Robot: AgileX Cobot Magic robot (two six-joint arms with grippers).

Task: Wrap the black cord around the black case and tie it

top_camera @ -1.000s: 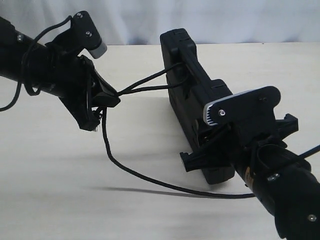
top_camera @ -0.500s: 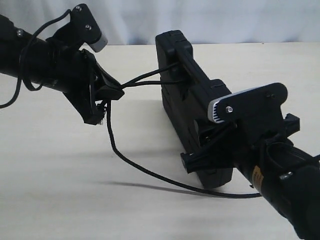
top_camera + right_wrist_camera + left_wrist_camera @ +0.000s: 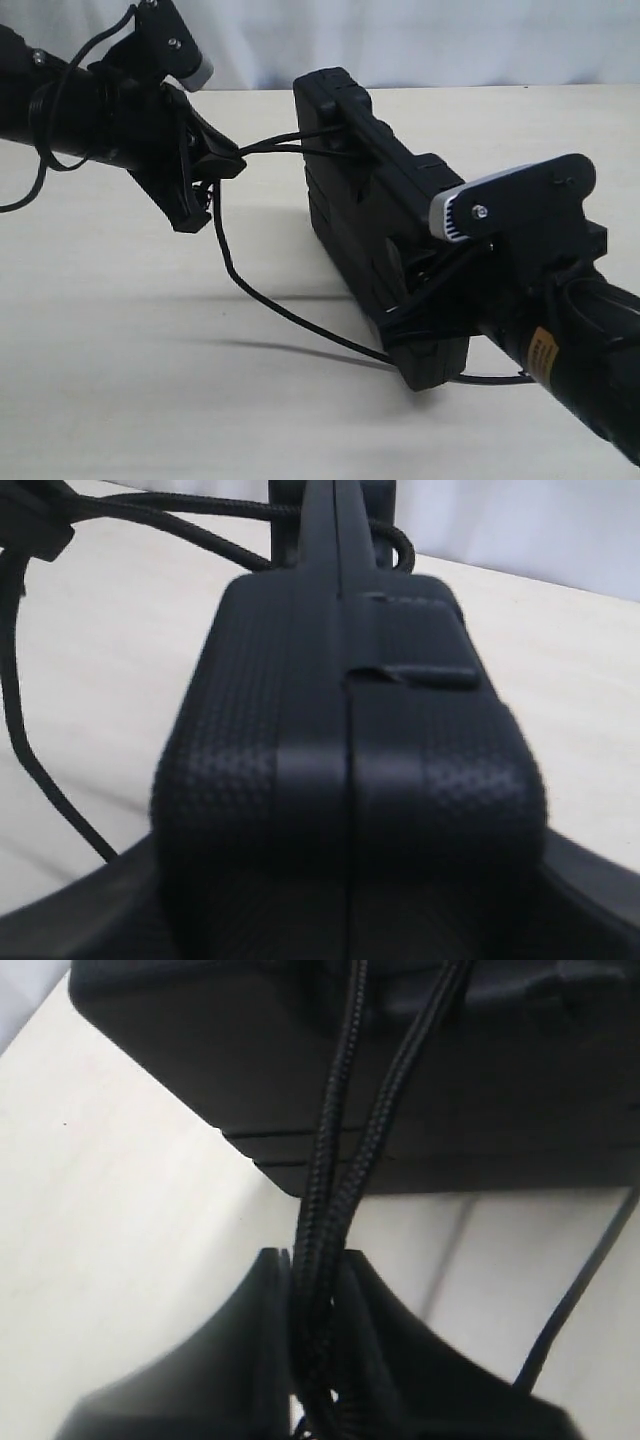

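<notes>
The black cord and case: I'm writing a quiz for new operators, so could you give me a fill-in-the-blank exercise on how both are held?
The left gripper is shut on ___ strands of the long thin black braided cord.
The right gripper is closed on one end of the flat rectangular matt black plastic case, so ___ grippers hold something.
The cord's slack trails across the pale ___.
Missing: two; both; table.

cord (image 3: 328,1130): braided fibre, matt black, rough weave. case (image 3: 300,810): matt black plastic, pebbled grain. table (image 3: 120,380): pale, smooth, wood-look.
</notes>
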